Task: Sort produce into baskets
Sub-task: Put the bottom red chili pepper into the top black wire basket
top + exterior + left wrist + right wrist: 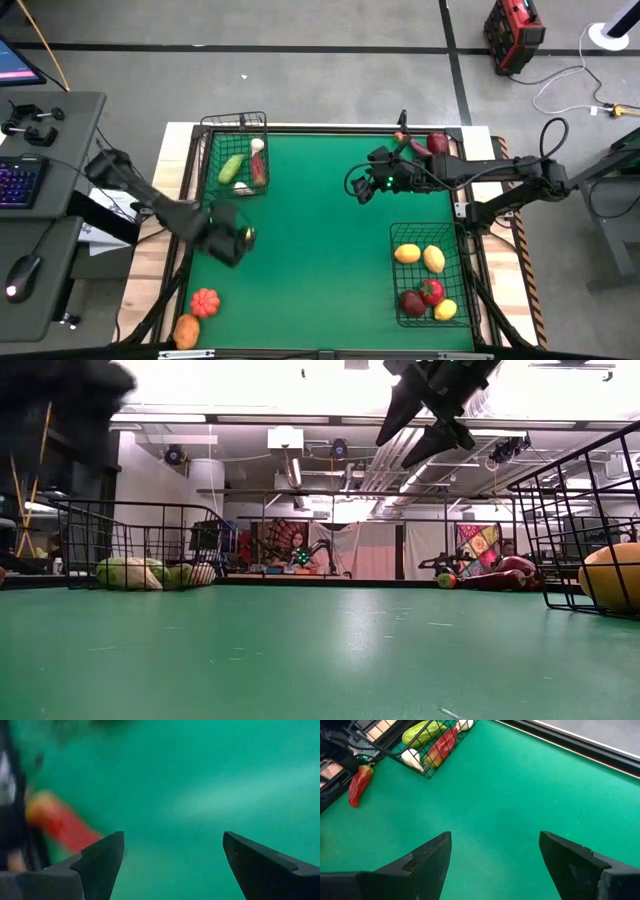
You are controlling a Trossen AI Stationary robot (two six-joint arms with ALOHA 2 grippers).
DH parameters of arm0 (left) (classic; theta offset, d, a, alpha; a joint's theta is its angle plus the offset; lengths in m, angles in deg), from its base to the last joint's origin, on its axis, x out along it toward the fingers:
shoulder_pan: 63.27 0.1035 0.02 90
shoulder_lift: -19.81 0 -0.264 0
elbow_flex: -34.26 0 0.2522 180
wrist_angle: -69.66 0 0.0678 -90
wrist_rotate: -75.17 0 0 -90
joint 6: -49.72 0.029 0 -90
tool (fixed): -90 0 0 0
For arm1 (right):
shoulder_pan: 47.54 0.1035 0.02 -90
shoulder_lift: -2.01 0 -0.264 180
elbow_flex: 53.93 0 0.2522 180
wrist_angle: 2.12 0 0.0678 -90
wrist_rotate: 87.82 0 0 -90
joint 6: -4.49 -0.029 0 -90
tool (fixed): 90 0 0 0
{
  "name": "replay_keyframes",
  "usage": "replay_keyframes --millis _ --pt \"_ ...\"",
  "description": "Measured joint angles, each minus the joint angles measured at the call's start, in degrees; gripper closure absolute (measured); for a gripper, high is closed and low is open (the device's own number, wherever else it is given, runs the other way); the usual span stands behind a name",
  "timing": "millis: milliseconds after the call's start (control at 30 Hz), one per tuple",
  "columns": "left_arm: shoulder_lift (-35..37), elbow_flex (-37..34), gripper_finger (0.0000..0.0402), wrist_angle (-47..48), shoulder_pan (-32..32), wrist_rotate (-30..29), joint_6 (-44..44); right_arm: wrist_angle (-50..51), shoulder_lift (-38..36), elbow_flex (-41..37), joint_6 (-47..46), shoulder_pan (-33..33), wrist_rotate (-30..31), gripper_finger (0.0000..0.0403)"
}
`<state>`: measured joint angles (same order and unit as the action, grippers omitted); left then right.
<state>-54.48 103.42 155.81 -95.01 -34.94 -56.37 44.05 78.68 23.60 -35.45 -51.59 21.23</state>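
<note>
The produce is split between two baskets and the open mat. The small basket (237,158) stands at the far left of the green mat (320,250) and holds a green vegetable (231,167), a red one (259,172) and white pieces (257,146). The large basket (432,275) stands at the near right and holds two yellow fruits (407,254), a dark red fruit (412,302), a red pepper (432,291) and another yellow piece (446,310). Loose on the mat, a small red pumpkin (204,302) and an orange fruit (186,331) lie at the near left corner, and a dark red piece (437,143) with an orange-red one (403,140) lies at the far right edge. A red chili (359,785) lies just beside the small basket in the right wrist view. The left gripper (232,238) hangs over the left side of the mat, between the small basket and the pumpkin, its fingers (102,860) spread apart with nothing between them. The right gripper (360,188) hangs above the far middle of the mat, jaws likewise apart and empty.
</note>
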Motion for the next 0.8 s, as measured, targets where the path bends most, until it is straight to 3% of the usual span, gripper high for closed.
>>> replay_keyframes --millis 100,267,800 --pt "-3.3 -3.6 0.0074 -3.0 -5.4 3.3 -10.3 0.0 0.0 0.0 -0.1 0.0 0.0 0.0108" --pt "-8.1 -6.7 0.0074 -2.8 -10.9 3.6 -26.3 0.0 0.0 0.0 -0.1 -0.1 0.0 0.0108" --pt "-19.3 -7.9 0.0074 1.8 -9.7 7.1 -26.8 0.0 0.0 0.0 -1.6 -0.1 -0.2 0.0108"
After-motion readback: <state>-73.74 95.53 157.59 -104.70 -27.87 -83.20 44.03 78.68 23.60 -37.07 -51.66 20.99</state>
